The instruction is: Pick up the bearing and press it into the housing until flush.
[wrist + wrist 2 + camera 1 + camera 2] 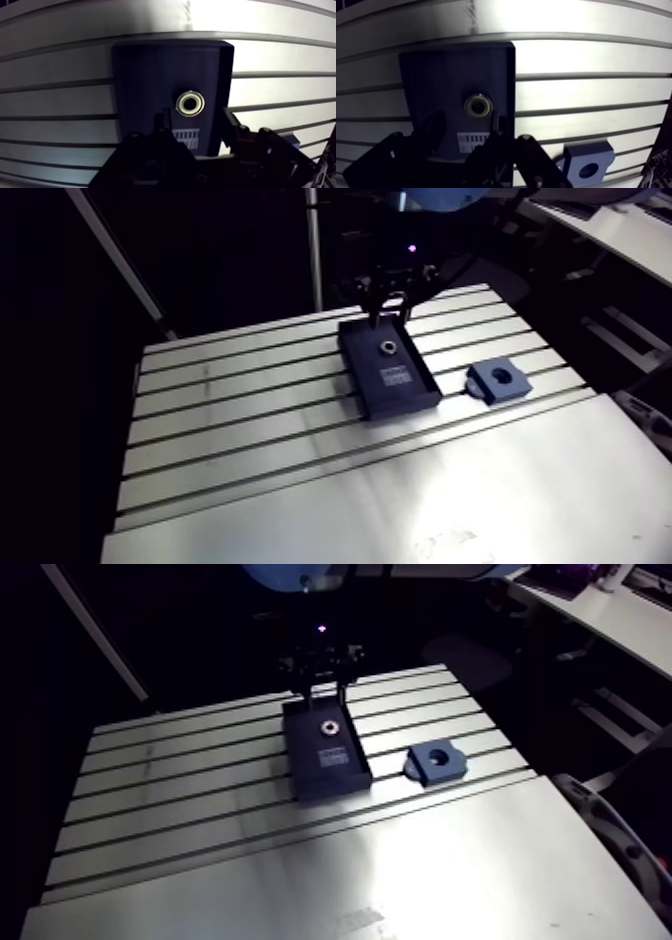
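The gripper (pixel 194 116) covers part of the unreadably small label (pixel 187 136) on the tray (pixel 145 70).

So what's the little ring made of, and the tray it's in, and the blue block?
The ring looks like shiny metal: its rim glints silvery. The tray looks like dark matte plastic, with no shine, though I can't be sure. The blue block is dull and smooth, likely plastic too. The table under them is bare aluminium, bright with glare.

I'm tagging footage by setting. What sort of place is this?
Probably a robotics lab's assembly test bench: a slotted aluminium table, a dark tray holding a small bearing, and a housing block with a round bore beside the tray.
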`<state>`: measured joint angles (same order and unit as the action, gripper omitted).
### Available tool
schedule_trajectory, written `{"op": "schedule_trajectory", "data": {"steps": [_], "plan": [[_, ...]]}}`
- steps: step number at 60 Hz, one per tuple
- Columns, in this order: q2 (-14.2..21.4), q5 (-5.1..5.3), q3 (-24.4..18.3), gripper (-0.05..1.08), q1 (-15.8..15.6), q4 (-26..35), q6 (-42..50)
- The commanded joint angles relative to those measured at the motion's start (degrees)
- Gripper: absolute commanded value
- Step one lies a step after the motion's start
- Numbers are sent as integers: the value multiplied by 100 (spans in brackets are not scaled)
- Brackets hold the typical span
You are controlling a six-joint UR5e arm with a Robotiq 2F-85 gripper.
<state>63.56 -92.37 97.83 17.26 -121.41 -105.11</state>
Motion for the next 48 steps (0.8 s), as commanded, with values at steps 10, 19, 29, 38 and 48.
{"op": "schedule_trajectory", "data": {"steps": [10,19,29,38,48], "plan": [[-59,13,39,42,33,-37,-23],[-59,13,99,42,33,-53,-32],[-59,5,126,42,33,-112,-32],[-61,5,159,42,33,-150,-32],[-68,5,206,43,33,-227,-32]]}}
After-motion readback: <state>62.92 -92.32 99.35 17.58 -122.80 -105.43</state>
